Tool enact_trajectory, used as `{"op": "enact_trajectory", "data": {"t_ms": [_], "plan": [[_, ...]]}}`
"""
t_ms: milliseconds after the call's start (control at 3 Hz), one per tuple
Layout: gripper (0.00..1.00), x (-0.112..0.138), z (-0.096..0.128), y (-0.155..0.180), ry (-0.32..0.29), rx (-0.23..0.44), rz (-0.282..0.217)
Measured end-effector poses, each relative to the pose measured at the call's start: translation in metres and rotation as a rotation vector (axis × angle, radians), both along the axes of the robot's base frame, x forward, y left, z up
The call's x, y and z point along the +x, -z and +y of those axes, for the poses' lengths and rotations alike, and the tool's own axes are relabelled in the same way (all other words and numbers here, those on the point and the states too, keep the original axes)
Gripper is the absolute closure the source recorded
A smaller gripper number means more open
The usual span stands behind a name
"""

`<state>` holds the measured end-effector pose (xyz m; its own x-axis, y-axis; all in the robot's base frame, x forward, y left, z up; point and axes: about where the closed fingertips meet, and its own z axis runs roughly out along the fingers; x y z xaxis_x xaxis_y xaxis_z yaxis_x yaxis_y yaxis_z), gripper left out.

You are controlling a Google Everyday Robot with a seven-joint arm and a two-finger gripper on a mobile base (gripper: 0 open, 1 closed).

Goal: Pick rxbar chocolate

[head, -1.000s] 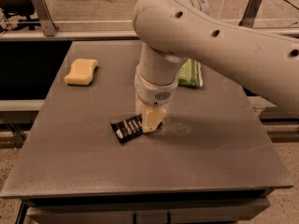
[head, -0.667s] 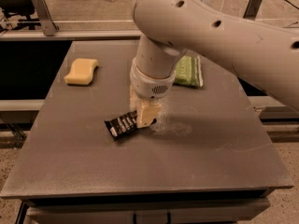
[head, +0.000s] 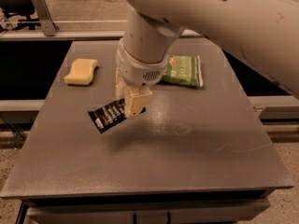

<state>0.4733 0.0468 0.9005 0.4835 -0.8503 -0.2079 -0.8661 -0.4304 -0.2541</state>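
I see my gripper over the middle of the grey bench, its fingers clamped on one end of the small flat black white-lettered rxbar chocolate wrapper, which hangs tilted.

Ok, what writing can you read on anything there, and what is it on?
On the snack bar, held in the gripper over the table: rows of white lettering, none readable.
On the green bag: a red mark and pale lettering, not readable.
On the sponge: no writing.
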Motion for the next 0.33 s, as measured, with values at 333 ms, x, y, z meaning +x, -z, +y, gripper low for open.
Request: {"op": "enact_trajectory", "data": {"t_ms": [333], "plan": [[1.0,-0.0111,-0.001,-0.0139,-0.022,0.055,-0.022]]}}
